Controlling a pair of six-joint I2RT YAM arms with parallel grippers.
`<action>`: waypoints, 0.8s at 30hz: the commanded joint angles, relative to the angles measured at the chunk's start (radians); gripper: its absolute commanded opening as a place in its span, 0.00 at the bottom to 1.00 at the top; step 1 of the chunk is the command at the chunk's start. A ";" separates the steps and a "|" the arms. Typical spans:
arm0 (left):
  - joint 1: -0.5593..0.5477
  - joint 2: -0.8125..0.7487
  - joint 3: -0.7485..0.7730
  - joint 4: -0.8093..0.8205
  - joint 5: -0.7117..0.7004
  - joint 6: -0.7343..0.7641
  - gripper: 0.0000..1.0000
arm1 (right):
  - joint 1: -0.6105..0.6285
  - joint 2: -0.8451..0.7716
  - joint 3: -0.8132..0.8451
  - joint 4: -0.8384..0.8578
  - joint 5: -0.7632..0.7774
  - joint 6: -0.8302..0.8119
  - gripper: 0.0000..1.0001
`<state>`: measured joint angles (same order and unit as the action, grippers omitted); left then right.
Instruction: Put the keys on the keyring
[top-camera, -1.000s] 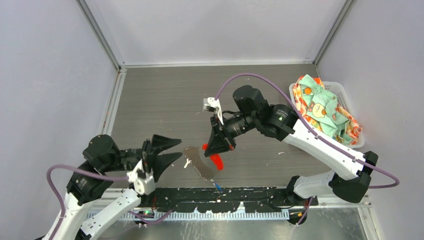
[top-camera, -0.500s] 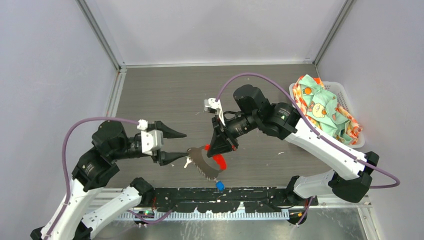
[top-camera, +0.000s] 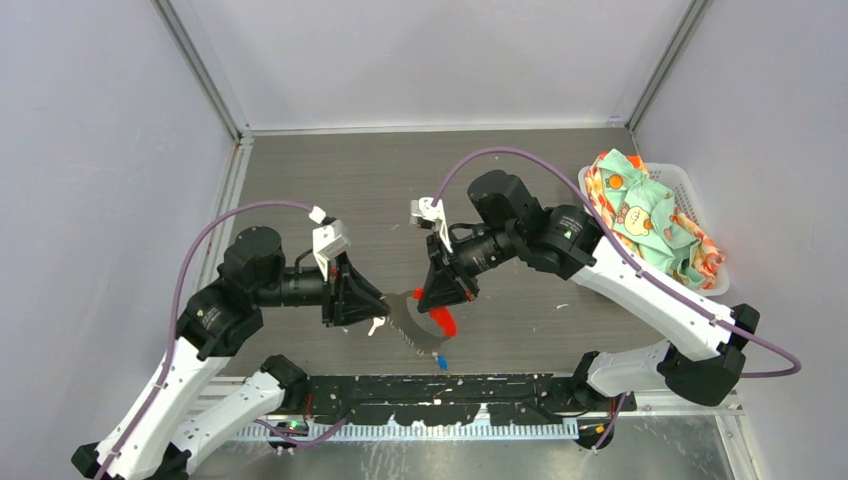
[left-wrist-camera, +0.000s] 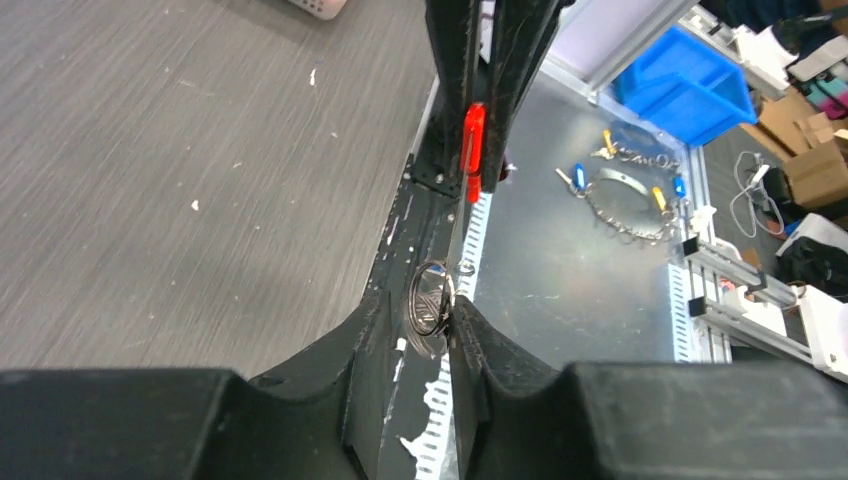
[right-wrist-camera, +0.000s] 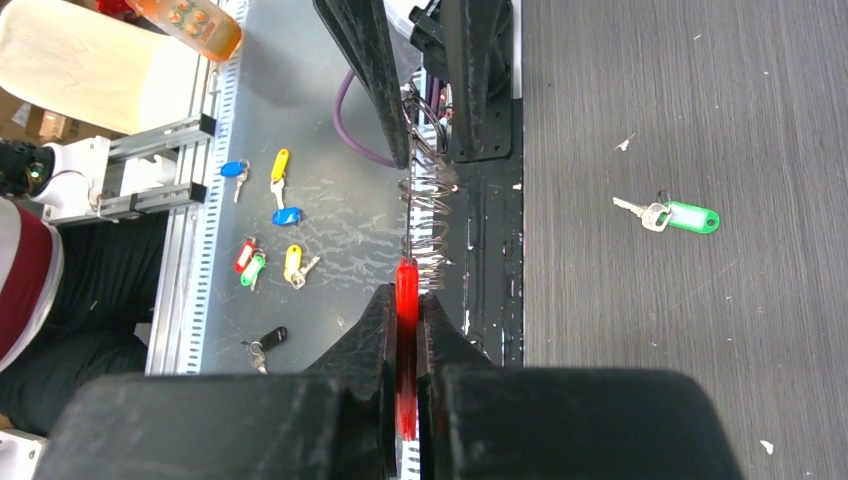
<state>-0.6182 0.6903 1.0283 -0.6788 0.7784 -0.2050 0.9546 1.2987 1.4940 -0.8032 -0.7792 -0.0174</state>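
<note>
left gripper (top-camera: 377, 300): no longer higher beside the keyring with fingers open; now comes lower over the table (top-camera: 330, 190) and narrows onto the ring end of the keyring (top-camera: 412, 324). keyring strung in the air between both arms, red loop (right-wrist-camera: 406, 275) pinched tight in the right gripper (top-camera: 436, 303), much as before. beneath, green-headed key (right-wrist-camera: 690, 217) on the table; blue-headed key (top-camera: 441, 362) just nearward of the loop, hanging or lying cannot tell. far right, basket (top-camera: 694, 185) of cloth, well apart.
</note>
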 joint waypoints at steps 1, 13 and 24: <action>0.031 -0.006 0.005 0.117 0.096 -0.133 0.26 | 0.001 -0.039 0.019 0.004 -0.007 -0.009 0.01; 0.046 -0.044 0.019 0.131 0.056 -0.085 0.18 | 0.000 -0.044 0.002 0.018 -0.004 -0.001 0.01; 0.045 -0.057 0.006 0.224 0.060 -0.039 0.09 | 0.001 -0.045 -0.021 0.046 -0.041 0.016 0.01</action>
<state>-0.5781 0.6407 1.0248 -0.5713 0.8310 -0.2630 0.9531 1.2835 1.4872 -0.7879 -0.7818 -0.0059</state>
